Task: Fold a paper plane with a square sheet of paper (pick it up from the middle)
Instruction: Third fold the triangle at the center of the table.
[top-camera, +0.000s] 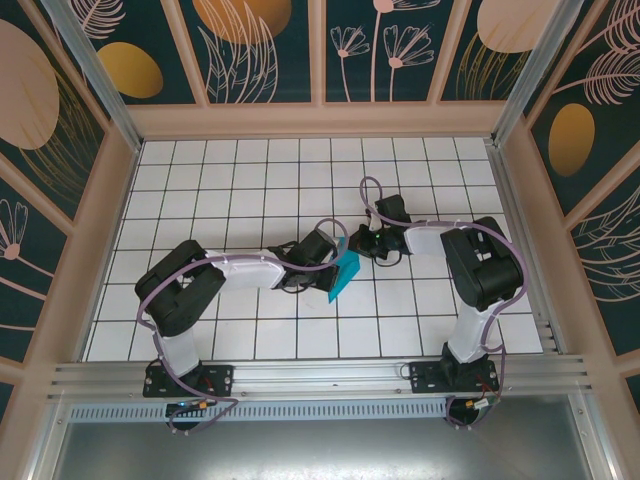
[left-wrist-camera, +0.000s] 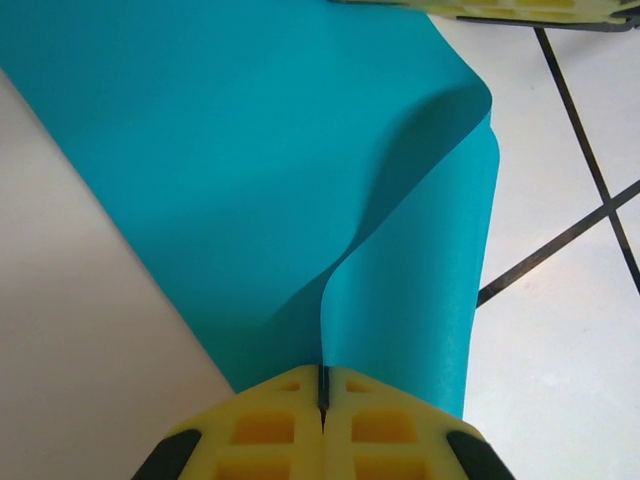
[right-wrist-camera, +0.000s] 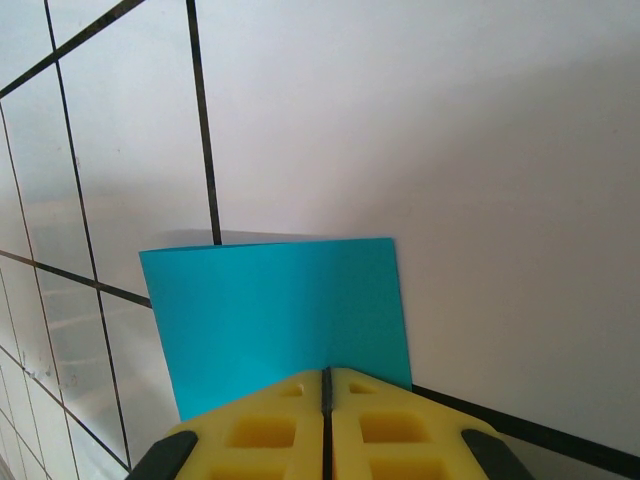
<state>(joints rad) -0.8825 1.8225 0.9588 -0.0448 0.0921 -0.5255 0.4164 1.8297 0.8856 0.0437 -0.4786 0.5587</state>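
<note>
The paper (top-camera: 345, 272) is held between the arms over mid-counter (top-camera: 250, 180), curled over, no sharp crease seen; left pincer (left-wrist-camera: 322, 388) pinches one edge, right pincer (right-wrist-camera: 326, 380) pinches another; seemingly early: no dart yet, folds all to do; no writing readable.

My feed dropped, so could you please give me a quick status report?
Left gripper shut on the sheet of paper. Right gripper shut on it too. Sheet curled between them. Nothing seen in the way.
</note>
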